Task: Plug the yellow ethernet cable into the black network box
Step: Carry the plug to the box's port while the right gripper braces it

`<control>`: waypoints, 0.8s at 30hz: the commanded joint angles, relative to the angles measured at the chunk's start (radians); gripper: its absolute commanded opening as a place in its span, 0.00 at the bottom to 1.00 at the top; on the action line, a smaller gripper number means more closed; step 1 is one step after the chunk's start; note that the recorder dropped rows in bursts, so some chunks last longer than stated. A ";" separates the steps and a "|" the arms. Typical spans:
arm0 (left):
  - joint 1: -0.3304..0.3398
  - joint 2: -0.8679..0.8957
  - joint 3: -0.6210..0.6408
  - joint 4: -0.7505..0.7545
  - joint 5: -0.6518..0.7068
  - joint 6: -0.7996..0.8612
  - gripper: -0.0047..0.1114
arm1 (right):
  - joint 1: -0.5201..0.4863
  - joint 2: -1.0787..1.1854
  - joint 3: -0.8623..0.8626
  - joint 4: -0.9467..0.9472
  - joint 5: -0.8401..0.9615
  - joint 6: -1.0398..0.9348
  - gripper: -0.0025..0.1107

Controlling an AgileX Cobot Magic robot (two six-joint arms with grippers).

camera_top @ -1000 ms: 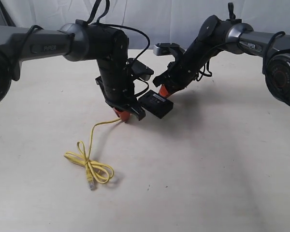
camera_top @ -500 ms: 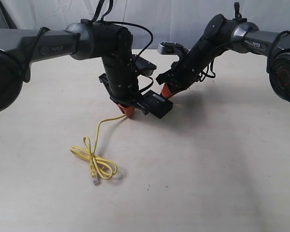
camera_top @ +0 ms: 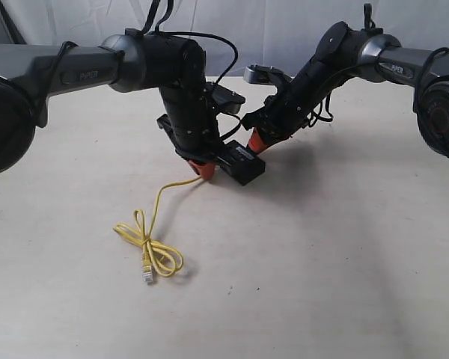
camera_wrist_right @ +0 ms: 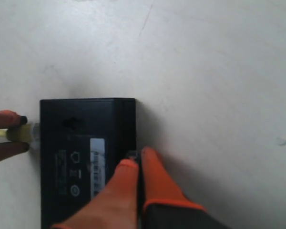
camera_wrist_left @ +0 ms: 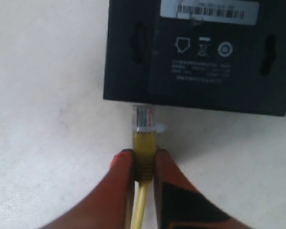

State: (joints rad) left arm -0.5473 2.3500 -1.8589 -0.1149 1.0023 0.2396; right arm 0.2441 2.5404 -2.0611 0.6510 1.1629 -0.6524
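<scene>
The black network box [camera_top: 244, 163] lies on the table with its white label up, also seen in the left wrist view [camera_wrist_left: 200, 52] and the right wrist view [camera_wrist_right: 86, 157]. My left gripper [camera_top: 204, 169] [camera_wrist_left: 144, 155] is shut on the yellow ethernet cable [camera_top: 144, 241] just behind its clear plug [camera_wrist_left: 144, 118]. The plug's tip meets the box's near side; I cannot tell how far it is in. My right gripper [camera_top: 256, 140] [camera_wrist_right: 137, 160] is shut, its orange tips against the box's opposite edge. The cable's bow-like loop and free plug [camera_top: 147, 277] trail on the table.
The pale table [camera_top: 322, 254] carries nothing else. Both dark arms lean in over the back middle, with black wiring hanging off them. A white backdrop [camera_top: 269, 30] closes the far edge.
My left gripper has carried the plug to the right, up against the box's side. The loop of cable has been dragged right along the table. The right gripper stays at the box.
</scene>
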 commanded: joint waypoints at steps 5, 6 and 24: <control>-0.003 0.006 -0.007 -0.009 -0.024 -0.004 0.04 | -0.004 -0.001 0.000 0.012 0.015 -0.003 0.01; -0.003 0.012 -0.007 -0.009 -0.024 -0.001 0.04 | -0.004 -0.001 0.000 0.012 0.013 -0.003 0.01; -0.003 0.034 -0.064 -0.005 0.042 0.105 0.04 | -0.004 -0.001 0.000 0.025 -0.028 -0.085 0.01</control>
State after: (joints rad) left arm -0.5473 2.3799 -1.9118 -0.1005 1.0230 0.3197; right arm 0.2441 2.5404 -2.0611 0.6594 1.1492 -0.7171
